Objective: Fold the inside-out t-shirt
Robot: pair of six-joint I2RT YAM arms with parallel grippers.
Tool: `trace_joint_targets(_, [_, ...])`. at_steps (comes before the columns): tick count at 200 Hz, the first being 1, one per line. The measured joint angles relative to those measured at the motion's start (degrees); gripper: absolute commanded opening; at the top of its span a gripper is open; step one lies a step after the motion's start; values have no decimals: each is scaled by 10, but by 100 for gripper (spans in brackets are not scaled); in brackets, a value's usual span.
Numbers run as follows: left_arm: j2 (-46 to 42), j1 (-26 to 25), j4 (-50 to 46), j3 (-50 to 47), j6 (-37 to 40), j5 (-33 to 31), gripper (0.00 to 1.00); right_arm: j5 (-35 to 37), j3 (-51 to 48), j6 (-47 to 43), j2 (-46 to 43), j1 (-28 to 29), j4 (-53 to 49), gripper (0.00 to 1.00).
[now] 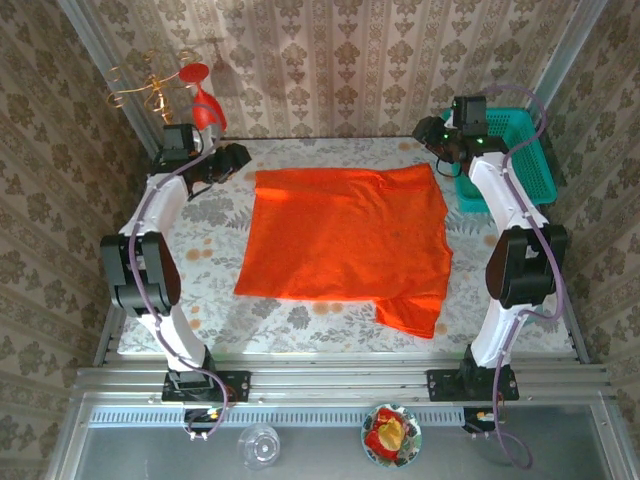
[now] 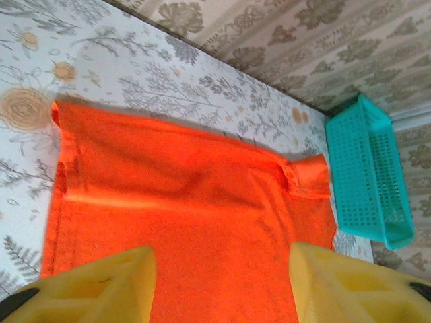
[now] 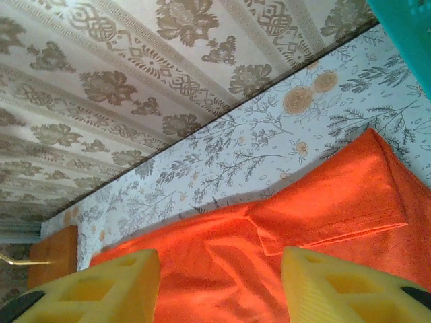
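The bright orange-red short-sleeved cloth t-shirt lies spread flat at the middle of the floral-patterned white tabletop. One short sleeve sticks out toward the near right corner. The cloth is mostly smooth with shallow wrinkles. At its far right corner a flap of cloth lies folded over onto the body.

The left end effector sits at the far left of the tabletop, just beside the shirt's far left corner. In the left wrist view its yellow foam fingers stand moderately apart, the shirt lies below the gap and nothing is gripped between them.

The right end effector sits at the far right, just beside the shirt's far right corner and next to a teal perforated plastic basket. Its yellow fingers are likewise parted over the cloth, holding nothing.

Behind the left arm, a glossy red wine glass hangs on a gold wire rack. On the near ledge below the arm bases stand a clear glass tumbler and a small patterned plate carrying food.
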Motion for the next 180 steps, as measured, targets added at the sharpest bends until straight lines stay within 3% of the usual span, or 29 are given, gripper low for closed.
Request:
trace_joint_targets(46, [-122, -109, -31, -153, 28, -67, 55, -5, -92, -23, -41, 28, -16, 55])
trace_joint_targets(98, [-142, -203, -21, -367, 0, -136, 54, -52, -248, -23, -43, 67, -9, 61])
trace_joint_targets(128, [-158, -216, 7, -459, -31, -158, 52, -69, -349, -21, -49, 85, 8, 63])
trace_joint_targets(180, [-261, -217, 67, -561, -92, -169, 53, -72, -482, -3, -99, 90, 74, 63])
